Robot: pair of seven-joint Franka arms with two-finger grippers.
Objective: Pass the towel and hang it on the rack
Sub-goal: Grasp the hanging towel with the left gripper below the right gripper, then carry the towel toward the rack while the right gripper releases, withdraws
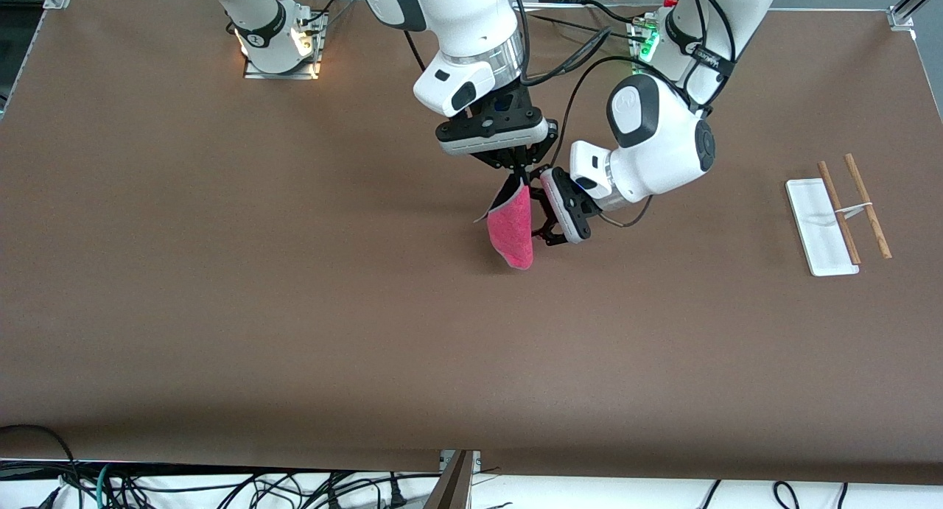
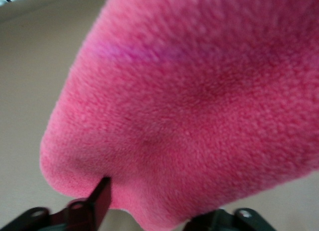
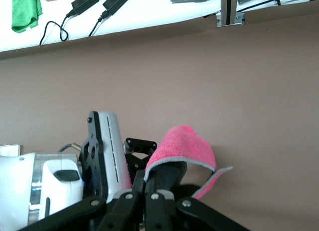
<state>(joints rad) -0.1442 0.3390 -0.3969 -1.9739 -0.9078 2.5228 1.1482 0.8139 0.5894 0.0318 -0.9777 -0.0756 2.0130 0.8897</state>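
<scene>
A: Where is the towel (image 1: pixel 513 229) in the front view?

B: Hanging in the air over the middle of the table (image 1: pixel 295 310), pink face toward the camera, a strip of dark grey showing at its upper edge. The right gripper (image 1: pixel 520 171) points down at a slant and has its fingers closed on the towel's top corner.

A: And the left gripper (image 1: pixel 543 216)?

B: It sits just beside the hanging towel, turned sideways toward it. From the front its fingers stand open, their tips hidden by the cloth — I cannot tell whether they touch it.

A: Does the left wrist view settle that?

B: Not quite. Pink fleece (image 2: pixel 199 106) fills nearly the whole view, and one dark finger (image 2: pixel 99 198) meets the towel's lower rim, the other only a dark shape at the edge. They are still apart, not yet pinching it.

A: What does the right wrist view add?

B: The right fingers (image 3: pixel 159 191) pressed together on the cloth (image 3: pixel 184 146), which folds over so the grey edging and dark inner face show — and the left gripper's white body (image 3: pixel 107 151) close alongside.

A: The rack (image 1: pixel 836 218)?

B: Fully visible only in the front view, standing toward the left arm's end of the table, well apart from the towel — white base with two brown rods.
</scene>
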